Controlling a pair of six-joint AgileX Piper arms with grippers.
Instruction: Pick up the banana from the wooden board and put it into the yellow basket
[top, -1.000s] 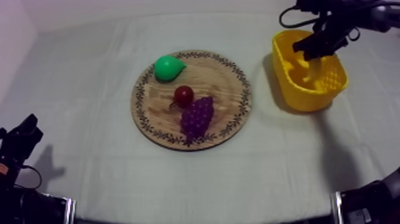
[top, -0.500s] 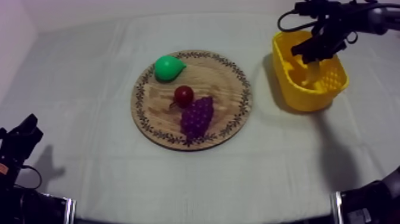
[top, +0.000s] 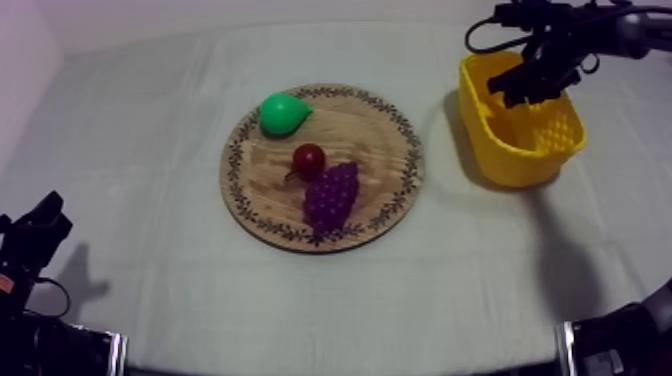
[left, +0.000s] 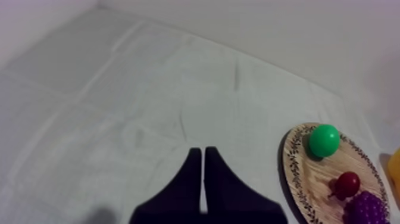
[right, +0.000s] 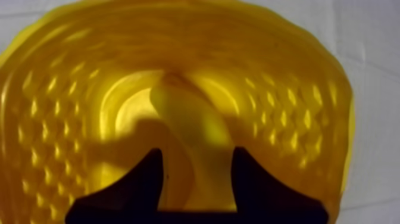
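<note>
The yellow basket (top: 500, 150) stands at the table's right, and my right gripper (top: 527, 85) hovers over its far half. In the right wrist view the banana (right: 190, 137) lies curved on the floor of the basket (right: 286, 119). My right gripper (right: 196, 179) is open, its two black fingers standing apart on either side of the banana and above it. The round wooden board (top: 380, 215) sits mid-table. My left gripper (top: 40, 225) rests low at the left; in its wrist view the left gripper (left: 199, 152) is shut as a narrow wedge over bare cloth.
On the board lie a green pear (top: 282, 112), a small red fruit (top: 309, 159) and purple grapes (top: 332, 195). Beyond my left fingers I see the board (left: 300, 173) with the pear (left: 324, 140), red fruit (left: 347, 183) and grapes (left: 366, 208).
My right gripper has lowered slightly and opened wider over the basket's far side. The left arm and the fruit on the board have not moved.
</note>
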